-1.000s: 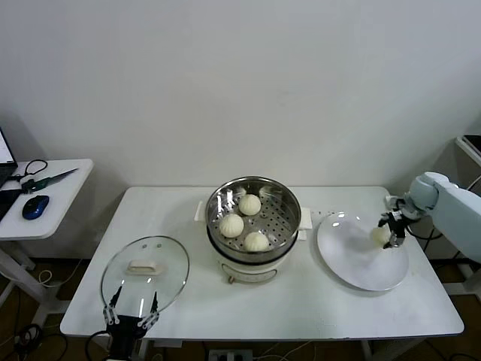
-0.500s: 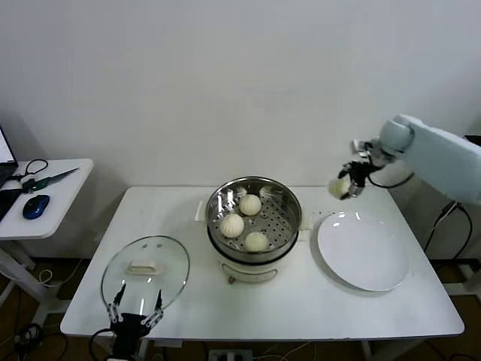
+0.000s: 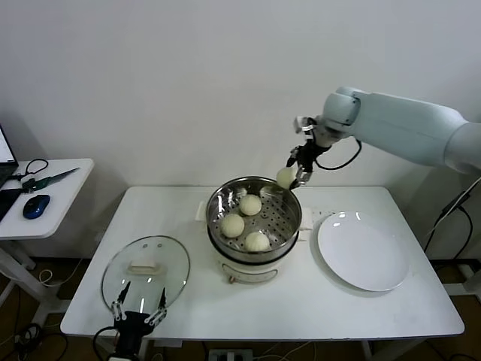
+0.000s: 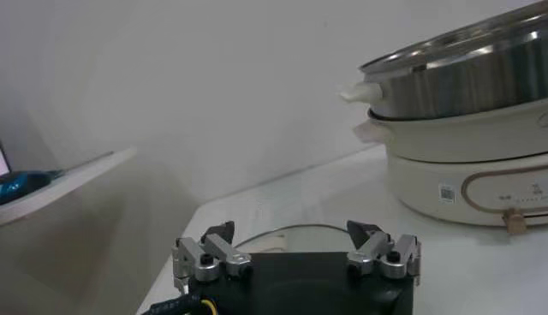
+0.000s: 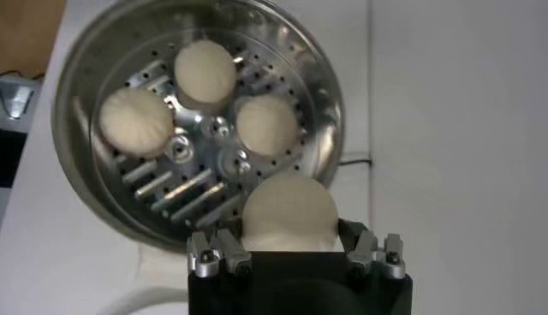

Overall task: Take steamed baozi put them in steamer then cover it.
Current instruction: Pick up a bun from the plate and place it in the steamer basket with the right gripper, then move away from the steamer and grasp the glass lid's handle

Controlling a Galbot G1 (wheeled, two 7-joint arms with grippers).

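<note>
My right gripper [image 3: 297, 170] is closed on a small, round, cream-white dough bun [image 3: 285, 177], smooth and domed, and holds it in the air above the far right rim of the round, shiny stainless-steel steamer [image 3: 289, 223]. In my right wrist view the held bun [image 5: 288, 212] sits between the two fingers [image 5: 372, 252], with the steamer's perforated basket floor [image 5: 184, 167] below and beyond it. Three other cream-white buns lie inside the basket: one toward the back [image 3: 249, 204], one on the left [image 3: 232, 225] and one at the front [image 3: 256, 241]. They lie close together without touching. The steel pot stands on a cream-white electric base [image 3: 248, 271] near the middle of the white desk [image 3: 316, 301].

To the right of the steamer, just beside it, lies a flat white round plate [image 3: 364, 251] with nothing on it. To the steamer's left, near the front left part of the desk, a round glass lid with a white handle [image 3: 145, 267] lies flat.

My left gripper [image 3: 137, 312] is parked low at the front edge of the desk, just in front of the glass lid, with its fingers spread wide and holding nothing. From my left wrist view the open fingers [image 4: 206, 257] point across the desk, and the steamer's steel wall and cream base [image 4: 467, 163] rise well off on the far side.

Off to the left stands a small white side table [image 3: 45, 195] with a blue computer mouse [image 3: 34, 206] on it.
</note>
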